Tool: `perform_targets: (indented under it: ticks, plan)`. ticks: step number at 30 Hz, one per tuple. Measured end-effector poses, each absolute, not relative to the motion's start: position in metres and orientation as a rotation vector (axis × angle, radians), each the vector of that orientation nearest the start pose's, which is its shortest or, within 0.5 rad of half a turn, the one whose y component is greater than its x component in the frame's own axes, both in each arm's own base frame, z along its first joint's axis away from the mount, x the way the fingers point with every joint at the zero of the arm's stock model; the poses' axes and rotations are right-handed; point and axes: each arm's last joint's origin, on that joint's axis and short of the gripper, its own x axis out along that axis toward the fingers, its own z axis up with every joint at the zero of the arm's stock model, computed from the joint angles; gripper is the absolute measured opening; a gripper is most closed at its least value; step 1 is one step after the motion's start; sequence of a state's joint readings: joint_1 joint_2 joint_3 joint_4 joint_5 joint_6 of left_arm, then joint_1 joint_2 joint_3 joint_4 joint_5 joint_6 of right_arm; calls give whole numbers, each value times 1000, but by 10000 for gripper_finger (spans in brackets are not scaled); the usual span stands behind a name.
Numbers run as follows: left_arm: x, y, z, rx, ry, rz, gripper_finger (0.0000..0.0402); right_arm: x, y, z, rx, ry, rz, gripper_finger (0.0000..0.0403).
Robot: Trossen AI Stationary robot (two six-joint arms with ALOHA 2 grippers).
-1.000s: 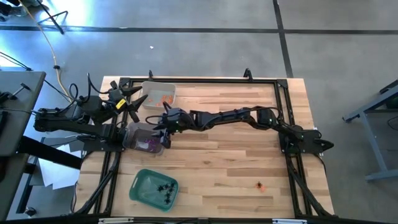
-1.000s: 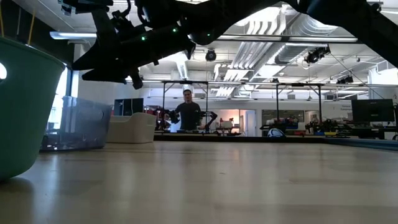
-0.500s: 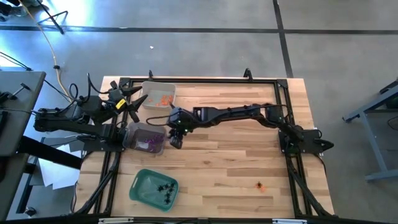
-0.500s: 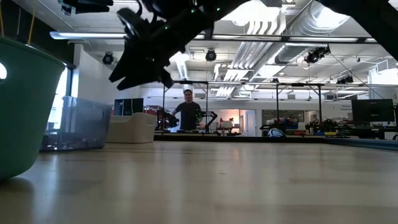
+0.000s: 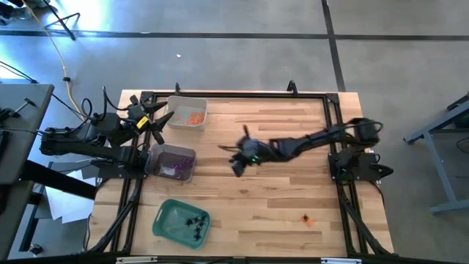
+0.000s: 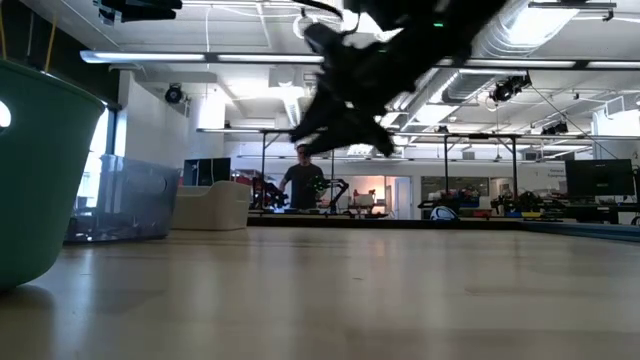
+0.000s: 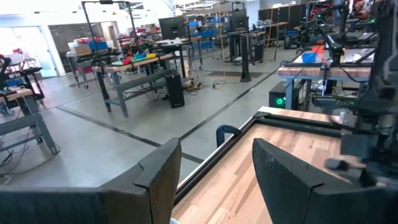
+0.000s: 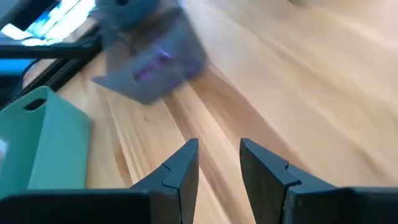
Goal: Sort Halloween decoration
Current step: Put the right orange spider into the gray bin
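The decoration lies sorted in three trays at the table's left. Orange trinkets (image 5: 193, 116) are in the far clear tray (image 5: 176, 105). Purple ones (image 5: 174, 170) are in the middle clear tray (image 5: 157, 158). Black spiders (image 5: 194, 222) are in the green tray (image 5: 165, 220). One orange trinket (image 5: 305, 218) and a black one lie together on the wood at the near right. My right gripper (image 5: 237, 160) hangs open and empty above the table's middle, to the right of the purple tray (image 8: 149, 59); it also shows in the low view (image 6: 345, 100). My left gripper (image 5: 157, 123) waits open at the far left.
A black metal frame (image 5: 242, 94) runs along the table's far edge and sides. Bare wood (image 5: 278, 198) lies between the trays and the two loose trinkets. In the low view a person (image 6: 303, 185) stands in the room behind the table.
My right gripper has drawn back from above the purple tray toward the table's right edge, out over the table's middle, as its arm folded back. The trays and trinkets have kept still.
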State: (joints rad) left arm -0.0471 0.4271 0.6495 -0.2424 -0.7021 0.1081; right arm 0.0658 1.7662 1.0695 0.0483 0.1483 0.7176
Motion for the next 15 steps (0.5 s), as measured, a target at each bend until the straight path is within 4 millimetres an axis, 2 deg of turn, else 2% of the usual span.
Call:
perform_targets:
  ticks: [4, 8, 12, 15]
  plan:
    - [96, 14, 324, 112, 54, 653, 186, 329, 47, 177, 777, 625, -421, 112]
    - [96, 14, 324, 112, 54, 654, 186, 294, 78, 165, 949, 724, -477, 112]
    - [96, 14, 324, 112, 55, 653, 186, 258, 105, 155, 1060, 937, -636, 112]
    - [96, 14, 324, 112, 55, 653, 186, 239, 126, 160, 1113, 1080, -742, 112]
